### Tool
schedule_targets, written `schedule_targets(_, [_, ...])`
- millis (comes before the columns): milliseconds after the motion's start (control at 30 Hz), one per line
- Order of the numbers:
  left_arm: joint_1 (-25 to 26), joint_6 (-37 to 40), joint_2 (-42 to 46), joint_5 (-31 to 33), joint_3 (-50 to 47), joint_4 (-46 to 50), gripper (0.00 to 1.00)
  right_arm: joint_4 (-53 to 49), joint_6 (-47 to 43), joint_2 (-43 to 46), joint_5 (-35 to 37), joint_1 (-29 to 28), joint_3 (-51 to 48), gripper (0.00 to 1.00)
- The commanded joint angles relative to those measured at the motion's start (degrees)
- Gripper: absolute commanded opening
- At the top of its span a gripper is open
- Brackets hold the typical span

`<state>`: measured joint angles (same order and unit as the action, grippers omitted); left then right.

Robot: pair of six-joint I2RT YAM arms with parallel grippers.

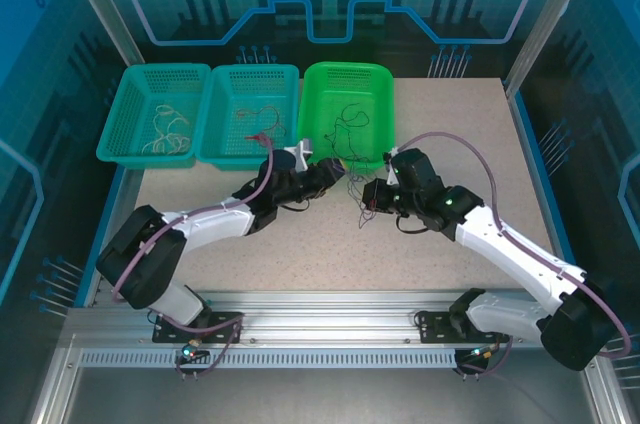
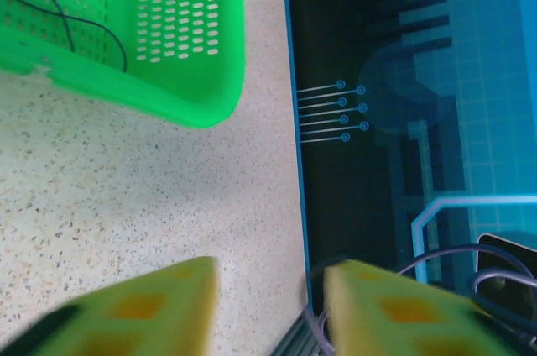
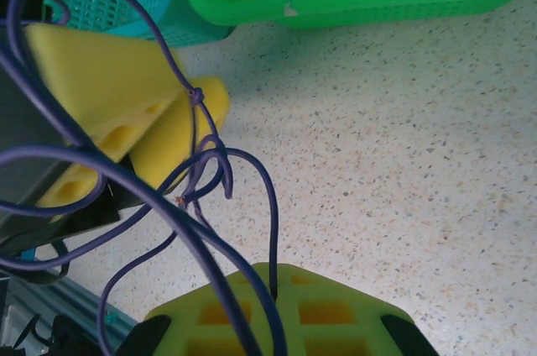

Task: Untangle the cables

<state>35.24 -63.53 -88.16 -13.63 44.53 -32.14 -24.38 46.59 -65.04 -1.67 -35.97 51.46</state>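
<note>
Arms reach forward, converging; left hand spread, right hand clamped.

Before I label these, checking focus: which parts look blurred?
Left wrist: left gripper fingers soft, table and green basket sharp. Right wrist: looped purple cable and right gripper blurred, table crisp. Top external: evenly lit, sharp.

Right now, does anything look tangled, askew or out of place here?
Yes. The dark purple cable pinched in the right gripper carries a tight knot right beside the left gripper's yellow fingers, and its loops cross one another above the table. Nothing looks spilled or broken.
</note>
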Motion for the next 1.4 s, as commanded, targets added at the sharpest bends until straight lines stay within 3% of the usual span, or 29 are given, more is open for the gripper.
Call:
schedule_targets(0, [-0.73, 0.47, 0.06, -2.33, 1.16, -3.76, 0.07, 0.74, 1.3, 0.35, 2.02, -0.91, 1.94, 0.0])
schedule_targets(33, [-0.87, 0.85, 0.49, -2.1, 0.79, -3.68, 0.0, 0.68, 1.48, 0.41, 2.42, -0.93, 1.97, 0.0])
schedule_targets(267, [-3.37, 3.92, 5.11, 0.45, -2.19, -0.64, 0.0, -0.45, 2.37, 1.21, 4.2, -0.13, 0.41, 0.0])
schedule_targets(400, [-6.01, 5.68, 7.48, 0.08, -3.17, 2.17, 0.0, -3.89, 6.02, 3.76, 7.49, 3.06, -3.15, 0.04])
schedule_targets(667, [-7.12, 8.32, 9.14, -0.96, -4.06, 3.87, 0.0, -5.41, 7.62, 9.14, 6.13, 7.78, -8.77, 0.05])
schedule_targets(767, [-7.13, 8.8, 9.41, -0.61, -4.5, 4.08, 0.0, -10.94, 12.61, 10.6, 11.64, 8.89, -9.42, 0.04])
schedule_targets(833, [-7.2, 9.58, 10.47, 0.45, -4.92, 5.29, 0.0, -17.7, 16.98, 12.08, 15.9, 11.96, -10.31, 0.06])
schedule_targets(967, [-7.55, 11.9, 13.94, 2.76, -5.89, 8.77, 0.0, -22.26, 13.46, 15.89, 19.31, 20.46, -13.63, 0.06])
schedule_targets(1100, [-7.85, 17.12, 17.21, 5.92, -6.13, 14.69, 0.0, -21.18, 7.66, 18.8, 16.67, 28.83, -16.47, 0.05])
schedule_targets(1133, [-7.86, 18.82, 17.78, 6.81, -6.13, 16.13, 0.0, -20.13, 6.12, 19.2, 15.12, 29.93, -16.58, 0.01])
schedule_targets(1367, [-5.2, 25.8, 14.15, 4.25, -8.15, 15.97, 0.0, -10.14, -2.08, 17.29, 2.21, 28.88, -14.41, 0.0])
